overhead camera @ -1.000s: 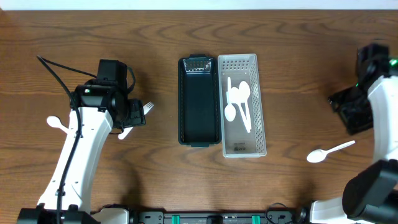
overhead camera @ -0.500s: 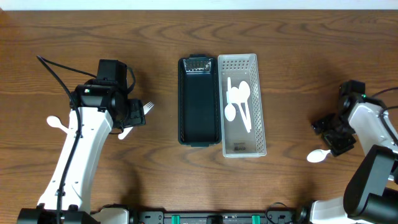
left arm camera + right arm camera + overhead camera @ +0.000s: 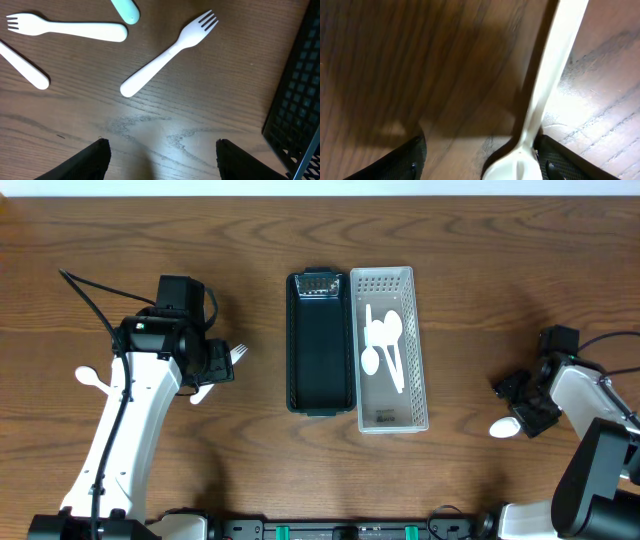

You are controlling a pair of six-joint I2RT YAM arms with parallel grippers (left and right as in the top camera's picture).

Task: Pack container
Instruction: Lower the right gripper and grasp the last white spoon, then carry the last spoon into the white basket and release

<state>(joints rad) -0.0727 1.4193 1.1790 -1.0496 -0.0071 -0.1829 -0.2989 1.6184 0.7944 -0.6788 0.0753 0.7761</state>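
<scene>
While the right gripper (image 3: 480, 150) hangs open low over the surface (image 3: 470, 270), a white spoon (image 3: 546, 85) lies between its 2 fingers, closer to the right one, with its handle pointing toward 1 o'clock in the wrist view. Seen from overhead, this spoon sits well apart from the white basket (image 3: 392, 412), at about 4 o'clock from it. The basket holds several white spoons (image 3: 385, 345) and has the black tray (image 3: 320, 350) touching its 9 o'clock side. The left gripper (image 3: 162, 150) is open and grips nothing. A white fork (image 3: 167, 55) lies on the wood at 12 o'clock from it, and the tray is at 3 o'clock.
</scene>
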